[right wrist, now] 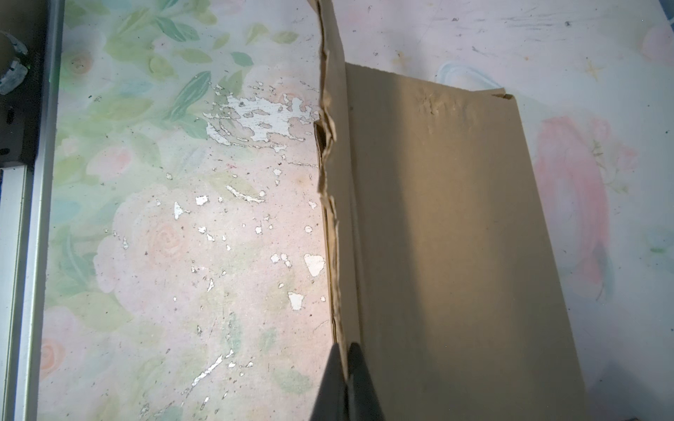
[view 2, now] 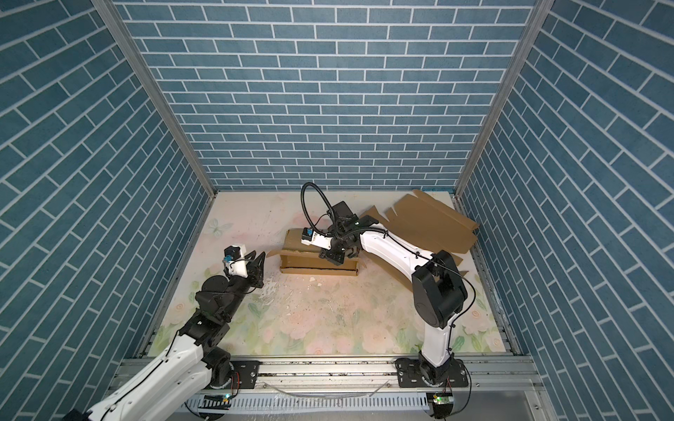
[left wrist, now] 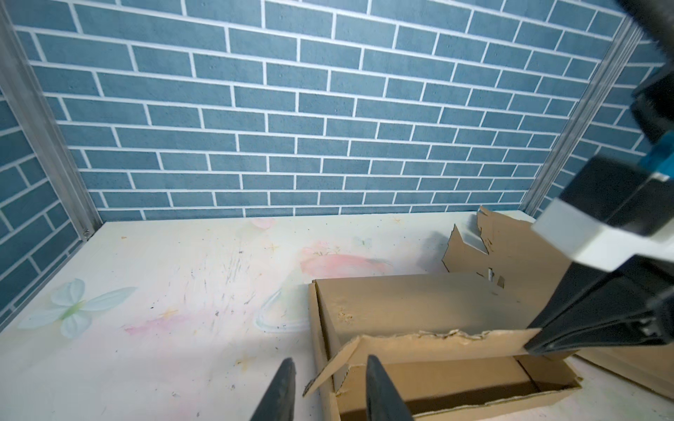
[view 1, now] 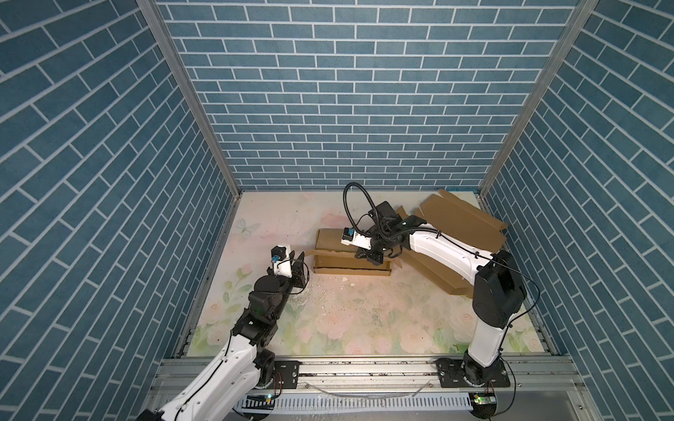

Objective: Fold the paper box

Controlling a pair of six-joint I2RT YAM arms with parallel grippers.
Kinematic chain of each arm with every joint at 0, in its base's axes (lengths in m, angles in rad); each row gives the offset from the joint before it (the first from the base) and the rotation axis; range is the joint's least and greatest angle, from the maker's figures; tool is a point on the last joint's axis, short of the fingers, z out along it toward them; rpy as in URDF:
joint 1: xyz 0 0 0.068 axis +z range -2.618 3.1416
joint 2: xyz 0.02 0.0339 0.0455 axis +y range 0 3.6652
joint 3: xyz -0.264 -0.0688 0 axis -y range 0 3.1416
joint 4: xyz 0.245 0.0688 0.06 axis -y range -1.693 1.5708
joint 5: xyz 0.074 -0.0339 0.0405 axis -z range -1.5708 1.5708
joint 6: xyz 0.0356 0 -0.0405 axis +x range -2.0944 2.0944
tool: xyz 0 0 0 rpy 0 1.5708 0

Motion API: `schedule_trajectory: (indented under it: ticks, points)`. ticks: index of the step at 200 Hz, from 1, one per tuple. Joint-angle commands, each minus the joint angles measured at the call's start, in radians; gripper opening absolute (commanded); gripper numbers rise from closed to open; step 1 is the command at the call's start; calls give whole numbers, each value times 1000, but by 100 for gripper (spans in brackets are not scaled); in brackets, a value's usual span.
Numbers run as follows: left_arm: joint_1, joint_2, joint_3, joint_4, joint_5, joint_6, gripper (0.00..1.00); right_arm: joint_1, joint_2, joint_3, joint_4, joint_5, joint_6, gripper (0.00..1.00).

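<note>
The paper box is brown cardboard, partly folded, lying in the middle of the floral table, and it shows in both top views. My right gripper is shut on the upper edge of the long wall along the box, and it reaches in from the right. My left gripper stands open at the left end of the box. A loose end flap sticks out between its fingers, which do not press on it. The same gripper shows in both top views.
Flat cardboard sheets are piled at the back right, partly under the right arm. Blue brick walls close in three sides. A metal rail runs along the front edge. Small white chips dot the table's print.
</note>
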Motion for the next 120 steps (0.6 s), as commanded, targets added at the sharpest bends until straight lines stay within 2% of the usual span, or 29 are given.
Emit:
schedule_trajectory:
  ticks: [1, 28, 70, 102, 120]
  points:
    - [-4, -72, 63, -229, -76, -15, 39, -7, -23, -55, 32, -2, 2, 1]
    - [-3, -47, 160, -326, -109, 0, 46, -4, -35, -103, 69, 15, 2, 2]
    - [0, 142, 312, -401, -72, -9, 50, 18, -29, -185, 130, 69, 3, 6]
    - [20, 292, 415, -443, 45, -38, 51, 28, -31, -216, 149, 93, 26, 29]
    - [62, 377, 480, -480, 167, -79, 51, 25, -35, -202, 106, 55, 65, 42]
